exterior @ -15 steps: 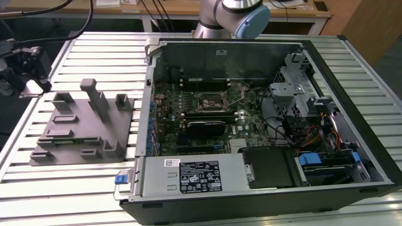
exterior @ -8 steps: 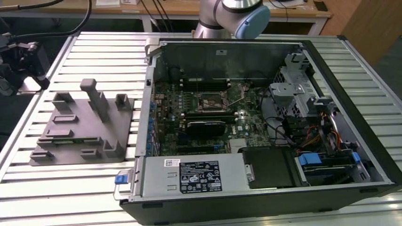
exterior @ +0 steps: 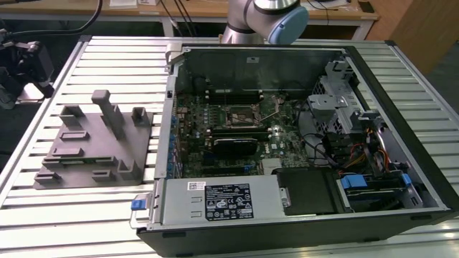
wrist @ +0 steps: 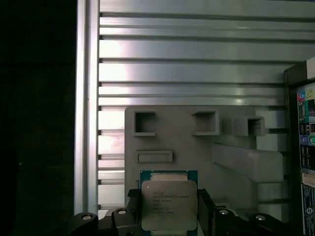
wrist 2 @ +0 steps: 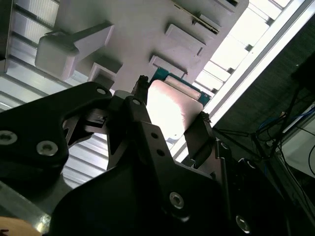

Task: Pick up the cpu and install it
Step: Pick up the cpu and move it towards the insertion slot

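Observation:
The cpu [wrist: 169,202] is a small square chip with a pale metal top and a green rim. In both wrist views it sits between the black fingers [wrist: 204,212] of my gripper [wrist: 169,214], which is shut on its two opposite edges. The second wrist view shows the cpu [wrist 2: 172,105] from the side, clamped in the gripper [wrist 2: 170,115] and held off the grey fixture [wrist 2: 133,34]. That fixture [wrist: 197,147] lies behind the chip on the slatted table. In the exterior view the motherboard's socket [exterior: 240,115] stands bare inside the open computer case [exterior: 401,107].
The grey fixture [exterior: 93,142] has upright posts and lies at the exterior view's left, beside the case. The arm's base [exterior: 265,19] rises behind the case. Cables, a drive cage [exterior: 341,97] and a power supply [exterior: 222,201] crowd the case's inside.

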Robot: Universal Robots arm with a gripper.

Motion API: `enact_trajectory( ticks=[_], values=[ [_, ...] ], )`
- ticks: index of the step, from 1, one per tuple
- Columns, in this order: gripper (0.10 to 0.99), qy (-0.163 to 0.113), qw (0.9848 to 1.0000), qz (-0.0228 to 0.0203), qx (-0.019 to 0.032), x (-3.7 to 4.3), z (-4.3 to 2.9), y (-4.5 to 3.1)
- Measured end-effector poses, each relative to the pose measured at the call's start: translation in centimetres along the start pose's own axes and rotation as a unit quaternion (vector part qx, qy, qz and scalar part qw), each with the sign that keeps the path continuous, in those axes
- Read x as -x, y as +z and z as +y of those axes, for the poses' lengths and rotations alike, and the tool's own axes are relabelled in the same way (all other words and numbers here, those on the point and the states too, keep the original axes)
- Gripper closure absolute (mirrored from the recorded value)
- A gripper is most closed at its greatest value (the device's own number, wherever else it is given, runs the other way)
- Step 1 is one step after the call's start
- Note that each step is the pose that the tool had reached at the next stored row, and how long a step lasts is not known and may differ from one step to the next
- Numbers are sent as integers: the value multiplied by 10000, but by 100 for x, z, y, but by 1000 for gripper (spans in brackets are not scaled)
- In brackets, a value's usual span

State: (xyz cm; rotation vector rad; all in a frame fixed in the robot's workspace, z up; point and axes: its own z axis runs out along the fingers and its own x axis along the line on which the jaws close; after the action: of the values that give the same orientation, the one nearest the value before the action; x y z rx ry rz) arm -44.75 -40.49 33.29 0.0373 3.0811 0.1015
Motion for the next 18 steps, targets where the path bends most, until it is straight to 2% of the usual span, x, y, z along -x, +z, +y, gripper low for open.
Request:
enact_trajectory(
  ticks=[18],
  values=[
    [545,-2,10000,-38,15,17,20,-295]
  ],
)
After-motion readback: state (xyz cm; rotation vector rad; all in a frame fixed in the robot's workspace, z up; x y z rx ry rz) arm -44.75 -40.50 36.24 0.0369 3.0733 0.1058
